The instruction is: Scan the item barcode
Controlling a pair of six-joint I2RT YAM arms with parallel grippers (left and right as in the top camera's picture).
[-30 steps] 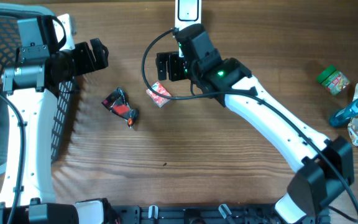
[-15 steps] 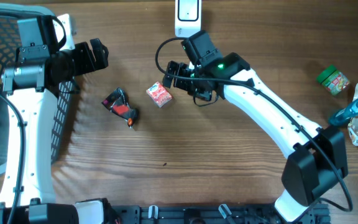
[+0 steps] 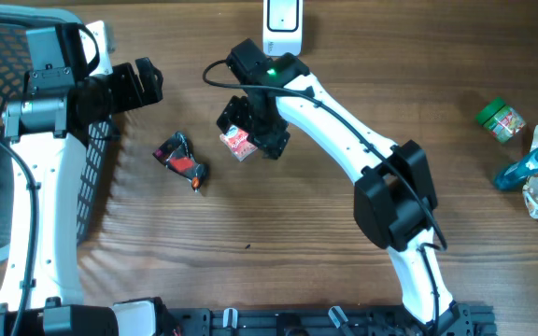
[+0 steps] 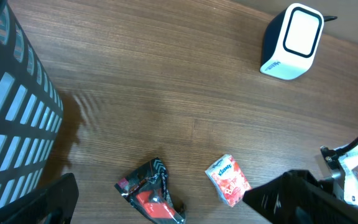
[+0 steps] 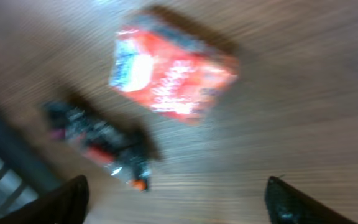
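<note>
Lying ahead of the spread right pincer [image 5: 179, 204]: red tissue pack [image 5: 169, 71].

The left arm [image 3: 35, 187] runs up the table's [image 3: 297, 243] left edge and bends right near the far-left corner, the left gripper [image 3: 146, 82] angled downward with its jaws spread wide. The right arm [image 3: 344, 140] stretches from the near edge diagonally to far-centre, wrist bent downward, the right gripper [image 3: 252, 131] spread wide above the tabletop.
</note>
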